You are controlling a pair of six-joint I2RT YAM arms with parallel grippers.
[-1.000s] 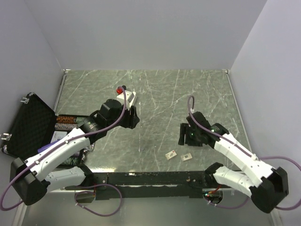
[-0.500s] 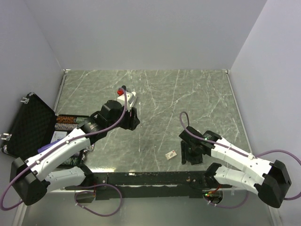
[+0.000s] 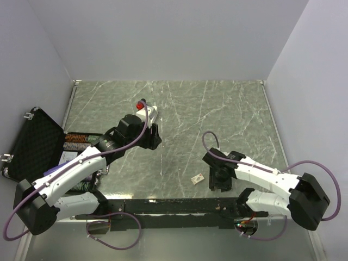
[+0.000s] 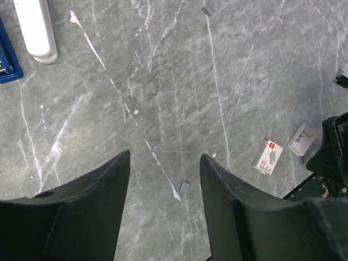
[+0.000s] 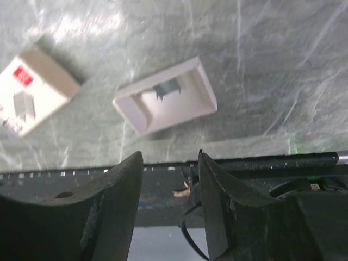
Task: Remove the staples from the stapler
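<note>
Both grippers stand partly open and empty, with the small blue stapler with a black base on the left arm's side.

The left gripper hangs over bare grey-green marbled tabletop, its jaws about halfway apart with nothing between them. The stapler lies at the left edge of its wrist view, just beside a white rounded oblong bar. The staples are too small to make out. The right gripper, also partly spread and holding nothing, sits low at the table's near edge above the black base rail, near a shallow tan open tray and a small tan-and-white box with a red mark. An open black case crowds the left edge. The middle and far tabletop lie open up to the grey walls.
</note>
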